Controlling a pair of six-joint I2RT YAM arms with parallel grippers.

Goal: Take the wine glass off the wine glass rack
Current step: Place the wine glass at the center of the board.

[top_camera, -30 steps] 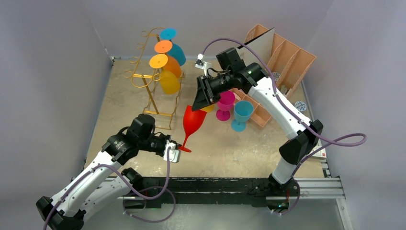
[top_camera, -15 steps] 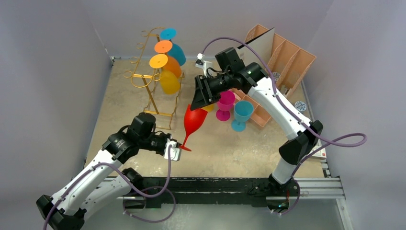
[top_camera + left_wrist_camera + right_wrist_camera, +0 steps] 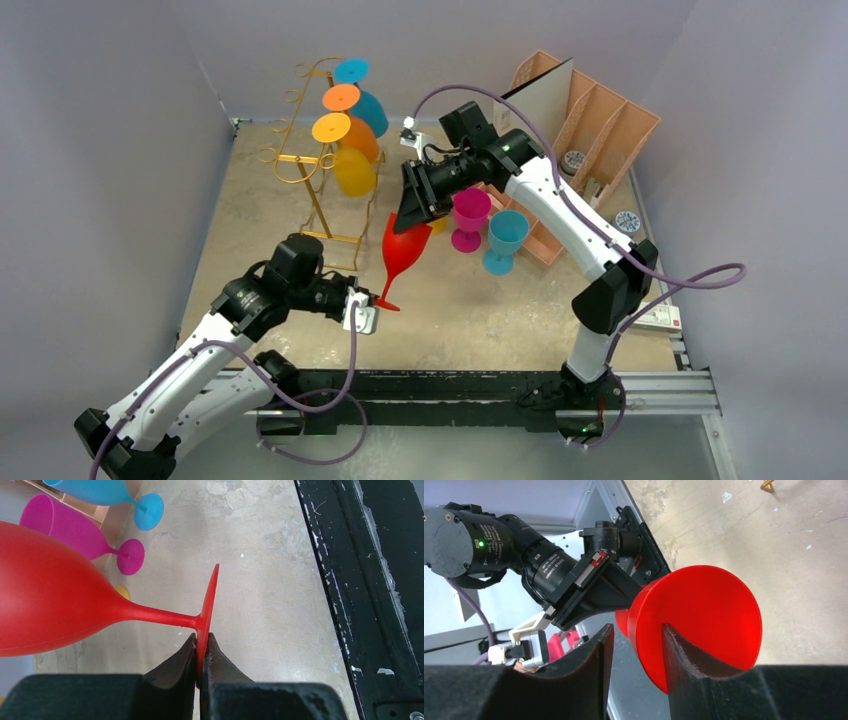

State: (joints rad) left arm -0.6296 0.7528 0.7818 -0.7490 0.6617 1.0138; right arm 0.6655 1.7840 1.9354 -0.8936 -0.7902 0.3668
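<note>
The red wine glass (image 3: 403,250) is off the gold wire rack (image 3: 318,175) and hangs tilted in the air to the rack's right. My left gripper (image 3: 372,312) is shut on the edge of the glass's foot (image 3: 207,605), pinched between both fingers (image 3: 185,655). My right gripper (image 3: 413,212) is open at the bowl's rim. In the right wrist view one finger (image 3: 684,650) sits inside the red bowl (image 3: 709,610) and the other is outside, apart from the wall. Three glasses, blue, orange and yellow, hang upside down on the rack.
A pink glass (image 3: 468,215) and a blue glass (image 3: 505,238) stand upright just right of the red one, in front of the peach slotted organiser (image 3: 600,120). A black rail (image 3: 450,385) runs along the near table edge. Walls close in on the left and the back.
My right arm has shifted slightly left and back at the bowl. The red glass has kept about the same tilt. The left gripper keeps its grip on the foot.
</note>
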